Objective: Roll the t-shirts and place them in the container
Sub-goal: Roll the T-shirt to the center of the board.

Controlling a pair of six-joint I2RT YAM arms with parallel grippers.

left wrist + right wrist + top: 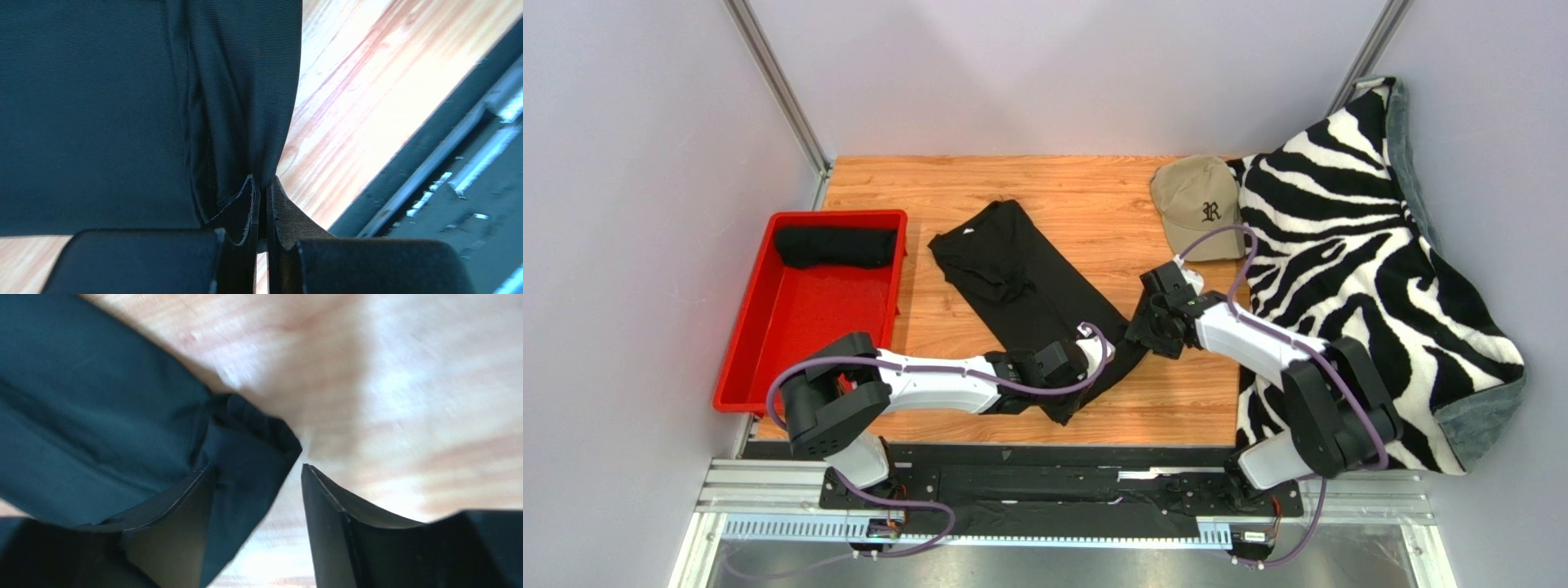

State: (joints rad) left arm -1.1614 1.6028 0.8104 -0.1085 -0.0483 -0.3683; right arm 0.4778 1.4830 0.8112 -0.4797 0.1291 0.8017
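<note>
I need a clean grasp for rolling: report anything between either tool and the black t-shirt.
Nothing visible does. The left tool pinches a fold of the black t-shirt; the right tool stands open at its corner.

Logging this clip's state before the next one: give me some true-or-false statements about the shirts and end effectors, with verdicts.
1. The left end effector pinches the black shirt. True.
2. The right end effector is shut on the cap. False: it stands open beside the shirt's corner.
3. The red bin holds a rolled shirt. True.
4. The cap sits in the bin. False: it lies on the table by the striped blanket.
</note>
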